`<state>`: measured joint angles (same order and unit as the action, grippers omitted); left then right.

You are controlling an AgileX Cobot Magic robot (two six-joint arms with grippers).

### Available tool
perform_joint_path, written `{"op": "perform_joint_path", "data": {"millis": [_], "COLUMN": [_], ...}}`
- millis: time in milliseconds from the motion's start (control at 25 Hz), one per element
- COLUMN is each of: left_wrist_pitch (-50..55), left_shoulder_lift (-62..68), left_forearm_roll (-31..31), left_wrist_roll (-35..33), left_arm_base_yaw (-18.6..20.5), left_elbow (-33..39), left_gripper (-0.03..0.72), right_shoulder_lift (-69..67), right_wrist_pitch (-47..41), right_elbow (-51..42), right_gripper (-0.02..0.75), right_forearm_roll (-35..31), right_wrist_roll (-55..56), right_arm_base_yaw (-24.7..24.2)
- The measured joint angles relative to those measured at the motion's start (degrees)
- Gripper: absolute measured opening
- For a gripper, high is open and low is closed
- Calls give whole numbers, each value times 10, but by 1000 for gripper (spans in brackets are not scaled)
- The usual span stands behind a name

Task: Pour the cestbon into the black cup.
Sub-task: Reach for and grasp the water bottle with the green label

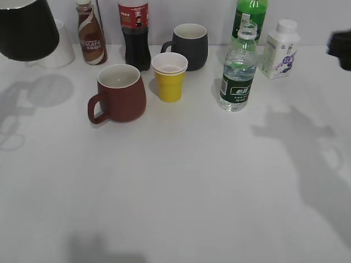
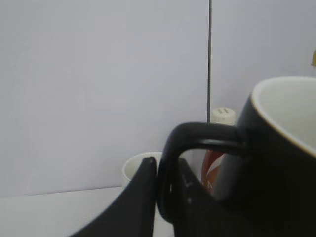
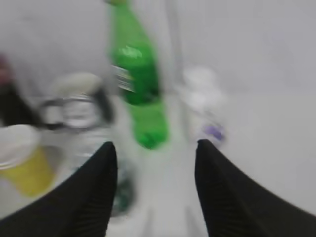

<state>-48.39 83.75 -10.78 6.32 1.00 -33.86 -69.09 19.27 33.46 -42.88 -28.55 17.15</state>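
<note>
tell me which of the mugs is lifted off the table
The glossy black cup at far left, held by its handle in the left gripper. The brown-red mug and dark grey mug stand on the table.

The cestbon [image 1: 238, 74], a small clear plastic water bottle with a dark green label bearing white characters, stands upright and uncapped on the tabletop [image 1: 181, 181] right of centre, about two-thirds full, directly in front of the green soda bottle [image 1: 250, 15]. The black cup [image 1: 26, 27], a glossy black mug with a white interior, is raised clear of the tabletop at the upper left of the exterior view. Its loop handle [image 2: 182, 148] is pinched in the left claw [image 2: 165, 190].
</note>
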Motion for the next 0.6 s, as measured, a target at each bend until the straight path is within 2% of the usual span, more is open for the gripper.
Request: {"op": "perform_joint_path", "data": {"millis": [80, 160, 200, 280, 400, 480, 600], "left_wrist_pitch": [1, 1, 3, 3, 11, 12, 14], "left_shoulder_lift": [-4, -6, -7, -10, -18, -22, -27], "left_forearm_roll": [0, 1, 1, 0, 0, 0, -1], "left_wrist_roll": [0, 0, 0, 0, 0, 0, 0], "left_arm_base_yaw": [0, 0, 0, 0, 0, 0, 0], "left_elbow": [1, 1, 1, 1, 1, 1, 1], "left_gripper": [48, 48, 48, 48, 48, 48, 48], "right_shoulder_lift": [-11, -53, -77, -138, -208, -242, -286], "right_wrist_pitch": [63, 121, 143, 176, 213, 223, 227], "right_elbow": [-11, -29, -34, -37, -37, -25, 4], "right_gripper": [391, 405, 422, 488, 631, 667, 674], "right_forearm_roll": [123, 237, 266, 294, 294, 287, 287], "right_wrist_roll": [77, 145, 162, 184, 220, 235, 243], "right_arm_base_yaw": [61, 91, 97, 99, 99, 99, 99]}}
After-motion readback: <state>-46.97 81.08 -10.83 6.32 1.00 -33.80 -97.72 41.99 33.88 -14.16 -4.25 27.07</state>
